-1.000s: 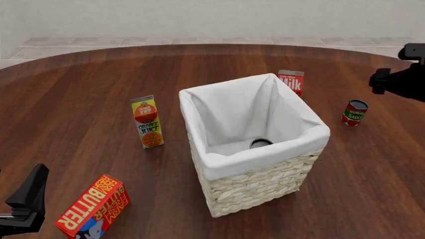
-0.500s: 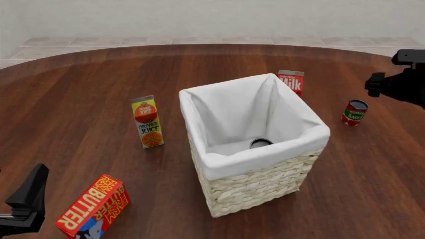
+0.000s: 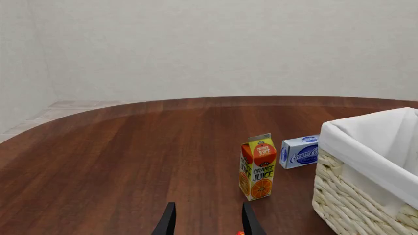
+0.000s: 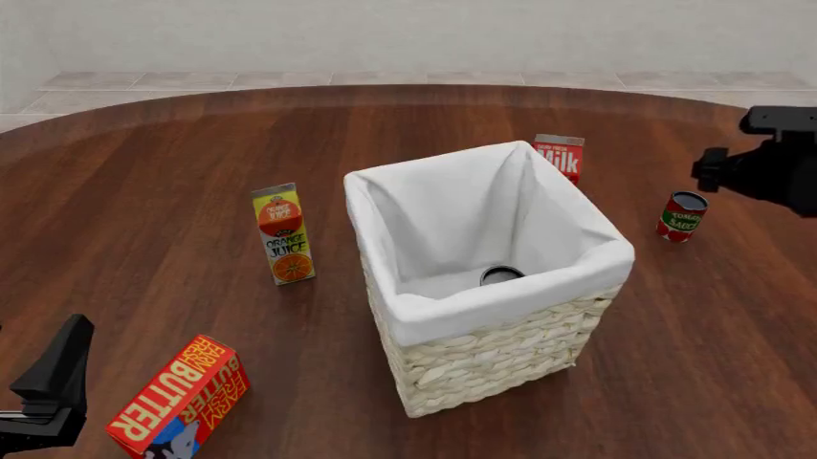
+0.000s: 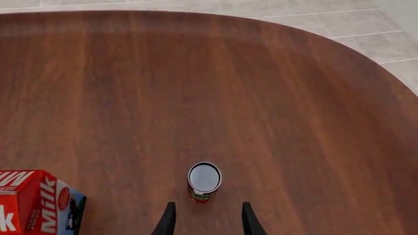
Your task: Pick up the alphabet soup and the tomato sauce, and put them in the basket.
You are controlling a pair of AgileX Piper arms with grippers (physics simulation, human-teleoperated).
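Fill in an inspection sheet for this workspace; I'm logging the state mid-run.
Surface: dark wood table, round edge.
Job's things: basket upright, a can's dark top visible inside; tomato sauce upright on table, right of basket.
Clutter: orange juice, milk, butter box, cream cheese.
Grippers: right gripper open above tomato sauce; left gripper open, empty.
Cables: nothing seen.
Surroundings: tiled floor, pale wall.

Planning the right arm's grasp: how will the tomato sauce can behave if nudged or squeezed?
The tomato sauce stands upright on its flat end, so it probably slides rather than rolls. If tipped, its round side would likely roll. It looks rigid, so the open right gripper should hold it.
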